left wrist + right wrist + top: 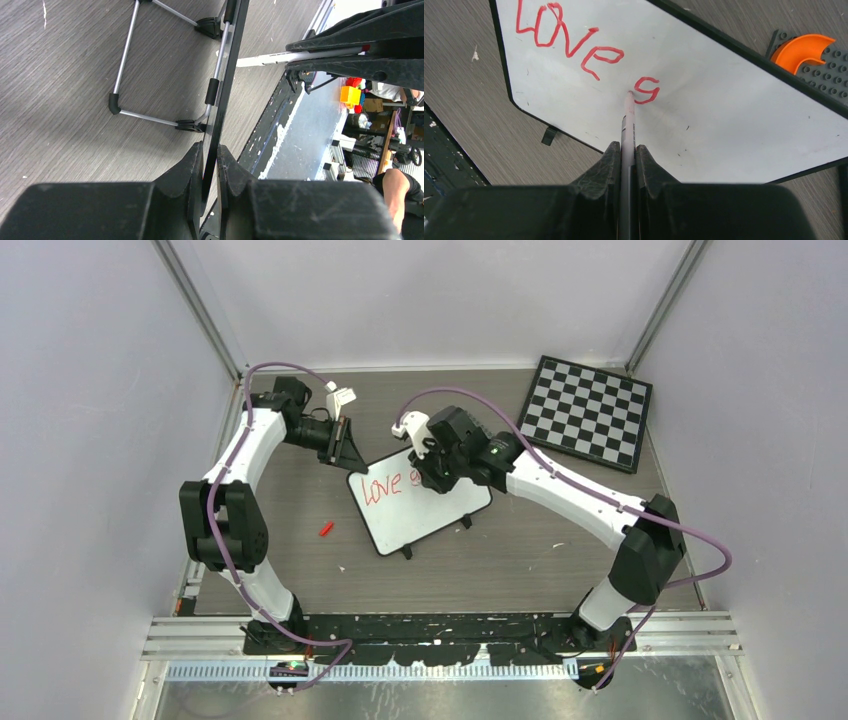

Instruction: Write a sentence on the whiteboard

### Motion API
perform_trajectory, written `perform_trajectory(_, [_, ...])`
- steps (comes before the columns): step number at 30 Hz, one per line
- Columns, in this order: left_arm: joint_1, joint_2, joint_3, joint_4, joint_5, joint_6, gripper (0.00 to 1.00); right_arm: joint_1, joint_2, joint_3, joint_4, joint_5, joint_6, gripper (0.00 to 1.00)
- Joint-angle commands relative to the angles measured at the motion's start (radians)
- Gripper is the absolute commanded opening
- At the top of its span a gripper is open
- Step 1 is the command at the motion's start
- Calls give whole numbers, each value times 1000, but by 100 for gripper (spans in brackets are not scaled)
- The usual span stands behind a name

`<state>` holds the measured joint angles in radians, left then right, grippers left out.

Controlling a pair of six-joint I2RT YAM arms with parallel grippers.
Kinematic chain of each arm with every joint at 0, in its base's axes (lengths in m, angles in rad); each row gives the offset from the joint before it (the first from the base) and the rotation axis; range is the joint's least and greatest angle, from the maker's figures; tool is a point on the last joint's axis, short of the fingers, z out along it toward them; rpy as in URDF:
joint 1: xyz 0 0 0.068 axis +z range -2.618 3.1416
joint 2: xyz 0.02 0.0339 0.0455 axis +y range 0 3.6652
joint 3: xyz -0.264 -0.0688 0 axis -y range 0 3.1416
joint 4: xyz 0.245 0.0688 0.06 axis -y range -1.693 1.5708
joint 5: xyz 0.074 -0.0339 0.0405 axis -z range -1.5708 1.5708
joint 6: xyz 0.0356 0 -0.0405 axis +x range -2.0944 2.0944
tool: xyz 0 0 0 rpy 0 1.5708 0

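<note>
The whiteboard (425,515) lies tilted on its small stand at mid-table. The sentence (380,486) in red reads "Love" (566,42) followed by a "g" (647,90). My left gripper (346,452) is shut on the board's far-left edge; in the left wrist view the thin black rim (223,75) runs edge-on between the jaws of the left gripper (210,150). My right gripper (626,149) is shut on a marker (627,125). The marker's tip touches the whiteboard (734,110) just left of the "g".
A red marker cap (326,528) lies on the table left of the board. A chessboard (590,412) sits at the back right. An orange curved piece (801,50) on a grey studded plate (831,72) sits beyond the board's far edge. The board's wire stand (125,60) shows underneath.
</note>
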<state>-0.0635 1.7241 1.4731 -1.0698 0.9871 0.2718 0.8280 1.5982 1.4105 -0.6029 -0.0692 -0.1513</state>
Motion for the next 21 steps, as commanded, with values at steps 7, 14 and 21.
perform_trajectory(7, [-7, -11, 23, 5, -17, -1, 0, -28, -62, 80, -12, -20, 7, 0])
perform_trajectory(14, [-6, -9, 26, 6, -16, -2, 0, -60, -69, 52, -8, 7, -23, 0])
perform_trajectory(21, [-7, -6, 23, 8, -18, -1, 0, -62, -53, 51, 12, -10, -10, 0])
